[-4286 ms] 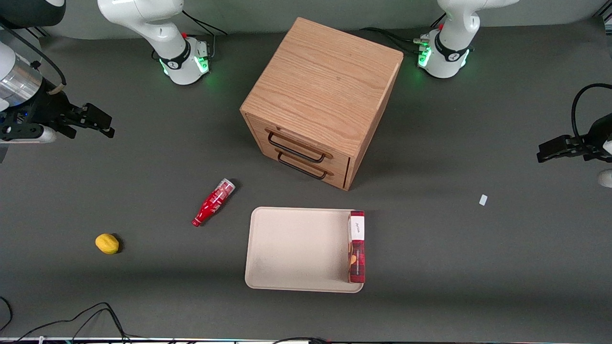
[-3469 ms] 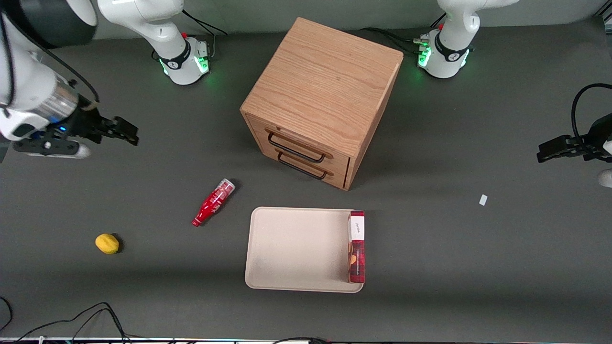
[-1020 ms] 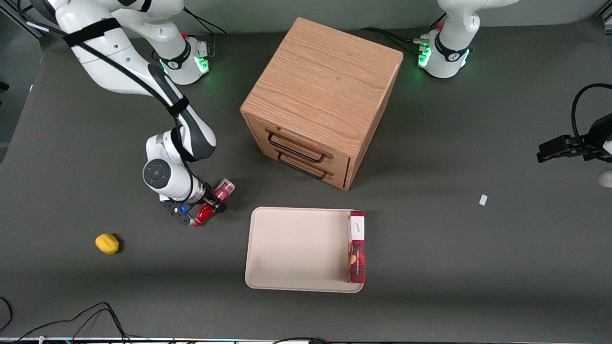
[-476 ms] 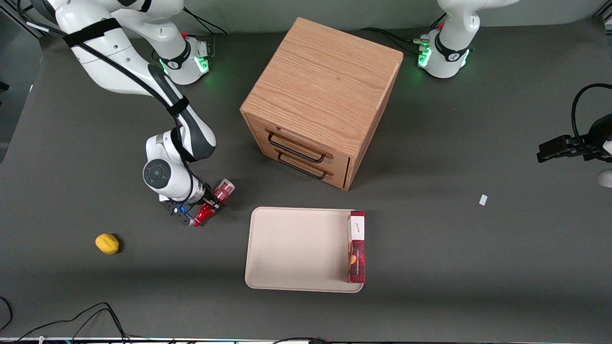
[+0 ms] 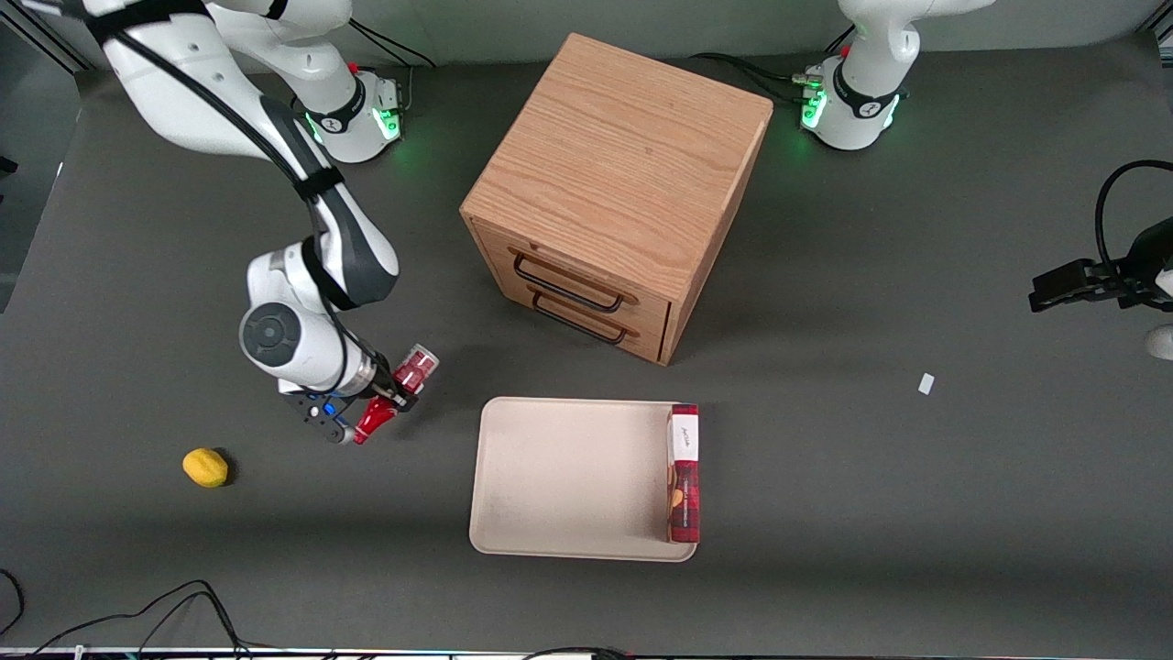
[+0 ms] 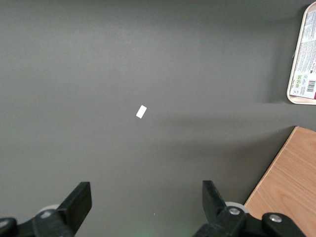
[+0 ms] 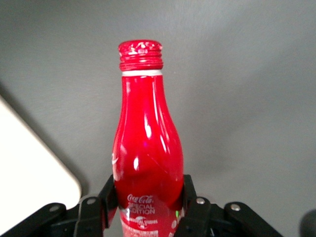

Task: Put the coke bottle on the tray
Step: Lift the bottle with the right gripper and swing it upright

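Observation:
The coke bottle (image 5: 389,394) is a slim red bottle with white lettering and a red cap. My right gripper (image 5: 383,396) is shut on its body and holds it lying level, a little above the table. In the right wrist view the bottle (image 7: 147,148) sits between both fingers (image 7: 109,192), cap pointing away from the gripper (image 7: 148,200). The cream tray (image 5: 568,477) lies flat on the table beside the gripper, toward the parked arm's end. A corner of the tray (image 7: 29,168) shows in the right wrist view.
A flat red-and-white box (image 5: 684,472) stands on the tray's edge nearest the parked arm. A wooden drawer cabinet (image 5: 616,188) stands farther from the front camera than the tray. A yellow lemon (image 5: 205,467) lies toward the working arm's end. A small white scrap (image 5: 926,383) lies toward the parked arm's end.
The right arm came in from the table's end, came down over the bottle and closed on it. In the last half second it lifted the bottle and shifted it slightly away from the tray.

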